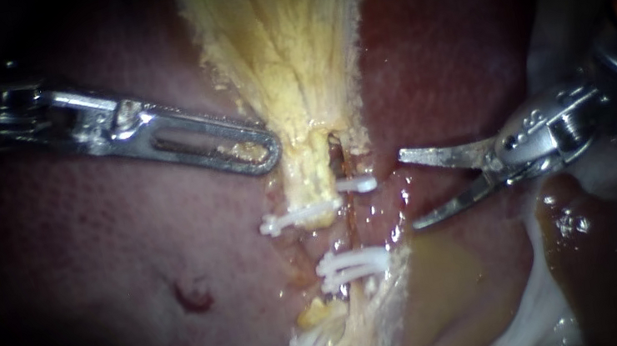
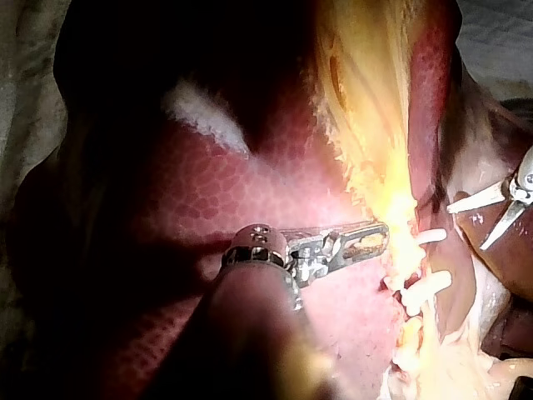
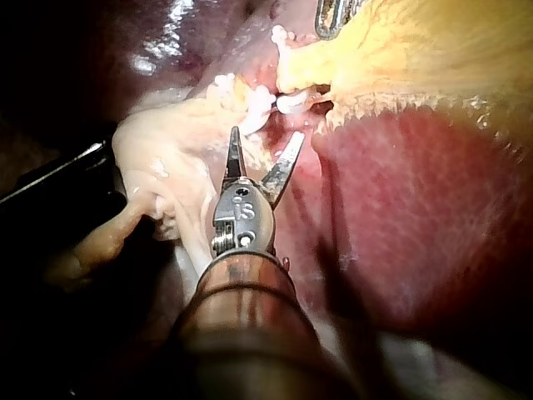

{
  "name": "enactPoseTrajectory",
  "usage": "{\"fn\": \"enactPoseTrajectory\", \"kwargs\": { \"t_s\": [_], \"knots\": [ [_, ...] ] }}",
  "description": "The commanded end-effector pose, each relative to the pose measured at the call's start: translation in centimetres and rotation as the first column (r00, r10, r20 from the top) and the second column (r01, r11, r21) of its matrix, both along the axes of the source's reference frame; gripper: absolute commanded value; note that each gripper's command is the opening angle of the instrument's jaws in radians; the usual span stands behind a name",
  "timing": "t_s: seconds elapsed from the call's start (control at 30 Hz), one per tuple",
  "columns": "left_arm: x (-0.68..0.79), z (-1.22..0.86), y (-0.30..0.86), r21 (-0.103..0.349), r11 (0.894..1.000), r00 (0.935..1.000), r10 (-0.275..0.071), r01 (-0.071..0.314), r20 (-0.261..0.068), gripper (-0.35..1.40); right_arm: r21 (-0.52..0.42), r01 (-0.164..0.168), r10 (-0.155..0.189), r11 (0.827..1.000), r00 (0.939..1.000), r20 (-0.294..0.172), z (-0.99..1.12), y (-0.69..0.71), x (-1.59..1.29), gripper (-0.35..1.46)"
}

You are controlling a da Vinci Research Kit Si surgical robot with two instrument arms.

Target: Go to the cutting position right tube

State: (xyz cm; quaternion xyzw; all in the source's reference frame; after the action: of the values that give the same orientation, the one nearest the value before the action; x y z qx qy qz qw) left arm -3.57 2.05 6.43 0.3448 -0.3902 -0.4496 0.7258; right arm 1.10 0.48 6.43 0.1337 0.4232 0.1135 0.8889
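In the endoscope view the right tube (image 1: 352, 220) is a thin brown strand running down beside the stalk of yellow tissue (image 1: 284, 33). One white clip (image 1: 358, 184) crosses it above and a pair of white clips (image 1: 352, 267) crosses it below. The right instrument (image 1: 408, 190) has its two curved blades spread wide, tips pointing at the stretch between those clips. The blades sit just beside the tube, not touching it and holding nothing. The left instrument (image 1: 258, 150) has its windowed jaws lying flat together, the tip touching the edge of the yellow tissue over the liver (image 1: 87, 263). The right wrist view shows the spread from behind, with the clips ahead of the blades, but the tube cannot be made out there. The left wrist view loses the tube in glare, though it shows the open blades well apart from the closed jaws.
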Motion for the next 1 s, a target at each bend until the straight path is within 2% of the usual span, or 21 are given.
{"fn": "enactPoseTrajectory", "kwargs": {
  "t_s": [0.03,0.1,0.3,0.43,0.6,0.67,0.73,1.0],
  "knots": [
    [0.04,-0.03,0.01,0.002,1.000,1.0000,0.002,-0.002,0.002,-0.35,0.000,0.000,0.000,1.000,1.0000,0.000,0.00,0.00,0.00,1.45],
    [0.14,-0.10,0.04,0.004,1.000,1.0000,0.006,-0.006,0.005,-0.35,0.002,0.002,-0.002,1.000,1.0000,-0.001,0.00,0.00,0.00,1.45],
    [0.63,-0.36,0.19,-0.012,0.999,0.9993,-0.032,0.032,-0.018,-0.35,0.007,0.007,-0.007,1.000,1.0000,-0.006,0.00,0.00,0.01,1.45],
    [0.81,-0.49,0.30,-0.013,0.999,0.9983,-0.052,0.052,-0.026,-0.35,0.009,0.010,-0.010,1.000,0.9999,-0.007,-0.01,-0.01,0.01,1.45],
    [0.80,-0.50,0.31,-0.014,0.998,0.9978,-0.060,0.060,-0.027,-0.35,0.026,0.028,-0.027,0.999,0.9994,-0.022,-0.01,-0.01,0.03,1.45],
    [0.80,-0.50,0.30,-0.014,0.998,0.9978,-0.061,0.060,-0.028,-0.35,0.043,0.047,-0.046,0.998,0.9983,-0.037,0.00,-0.02,0.06,1.43],
    [0.80,-0.50,0.30,-0.014,0.998,0.9978,-0.061,0.060,-0.028,-0.35,0.087,0.086,-0.080,0.993,0.9944,-0.069,0.02,-0.04,0.10,1.43],
    [0.79,-0.51,0.29,-0.014,0.998,0.9977,-0.061,0.061,-0.028,-0.35,0.238,0.079,-0.061,0.968,0.9949,-0.080,0.26,-0.24,0.25,1.38]
  ]
}}
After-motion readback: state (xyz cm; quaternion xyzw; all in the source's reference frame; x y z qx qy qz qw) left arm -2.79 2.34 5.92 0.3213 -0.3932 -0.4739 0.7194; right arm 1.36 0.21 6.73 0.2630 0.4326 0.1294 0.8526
